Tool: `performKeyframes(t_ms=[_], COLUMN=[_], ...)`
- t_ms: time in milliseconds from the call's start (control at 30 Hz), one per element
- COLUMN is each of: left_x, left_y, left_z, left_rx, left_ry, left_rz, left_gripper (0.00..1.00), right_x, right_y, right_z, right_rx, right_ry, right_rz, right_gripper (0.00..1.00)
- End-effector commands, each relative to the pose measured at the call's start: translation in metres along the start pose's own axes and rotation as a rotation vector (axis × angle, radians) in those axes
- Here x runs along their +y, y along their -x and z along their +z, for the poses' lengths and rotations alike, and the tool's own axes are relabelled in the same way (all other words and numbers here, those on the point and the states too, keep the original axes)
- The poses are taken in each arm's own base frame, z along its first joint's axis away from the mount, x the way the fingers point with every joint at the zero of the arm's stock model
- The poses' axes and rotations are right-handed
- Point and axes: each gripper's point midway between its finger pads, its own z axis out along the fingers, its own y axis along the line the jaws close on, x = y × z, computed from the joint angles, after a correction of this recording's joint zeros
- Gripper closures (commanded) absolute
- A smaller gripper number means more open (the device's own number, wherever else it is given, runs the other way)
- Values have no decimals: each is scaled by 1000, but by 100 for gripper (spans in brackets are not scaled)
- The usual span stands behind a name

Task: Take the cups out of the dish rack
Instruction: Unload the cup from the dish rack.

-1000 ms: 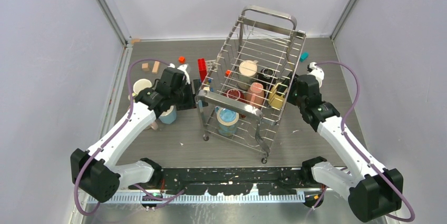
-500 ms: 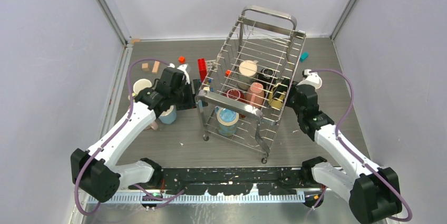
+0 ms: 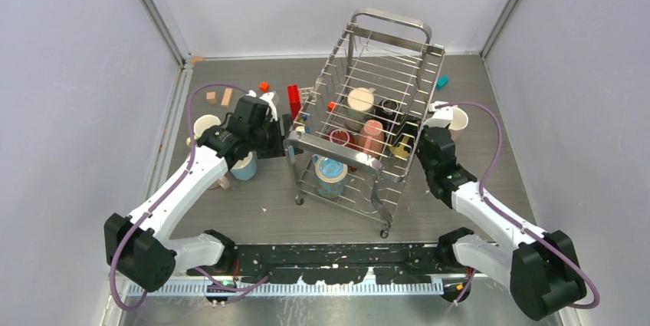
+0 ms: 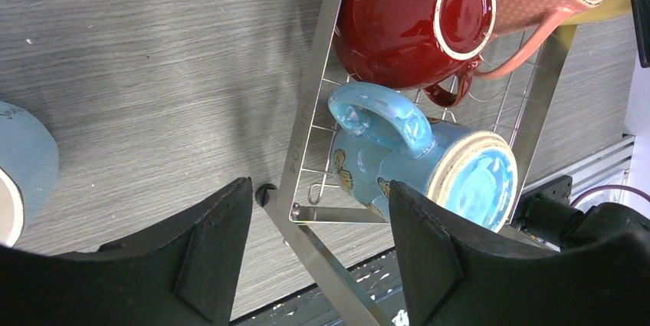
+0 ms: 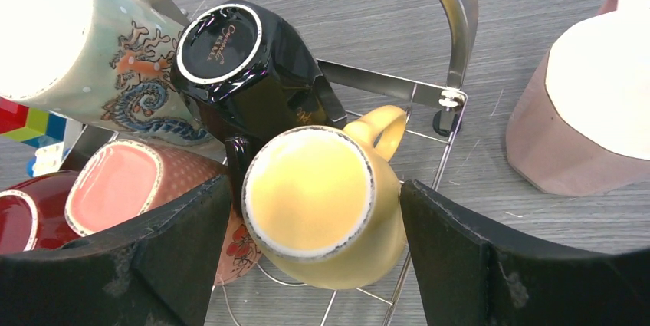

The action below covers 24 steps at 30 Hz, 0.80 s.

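Looking top-down, left hand (image 3: 280, 138) and right hand (image 3: 420, 140) sit against the dish rack (image 3: 341, 151), fingertips hard to see. Left wrist: open, empty, light blue cup (image 4: 383, 157) just past its fingers. Right wrist: spread wide around the yellow cup (image 5: 306, 203), can't tell if it's touching.

yellow mug (image 5: 314, 203), black mug (image 5: 245, 65), red mug (image 4: 406, 19)

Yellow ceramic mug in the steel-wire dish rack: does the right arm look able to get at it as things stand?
Probably yes. The right gripper is open with a finger either side of the yellow ceramic mug, and no wire crosses in front; the pink speckled mug crowds one finger.
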Motion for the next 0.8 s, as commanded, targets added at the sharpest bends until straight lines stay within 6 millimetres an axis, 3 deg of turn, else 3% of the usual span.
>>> performKeyframes(t_ms=[0, 400, 767], left_x=[-8, -9, -11], left_y=[12, 12, 13], left_z=[-10, -14, -15], left_rx=[-32, -37, -38], left_ry=[-31, -37, -40], left_rz=[20, 23, 24], left_gripper=[33, 33, 32], right_x=[1, -8, -6], right_y=[19, -3, -9], right_z=[5, 11, 18], right_rx=[-81, -23, -9], right_ry=[-21, -93, -87], right_rz=[-36, -71, -71], right_gripper=[15, 15, 17])
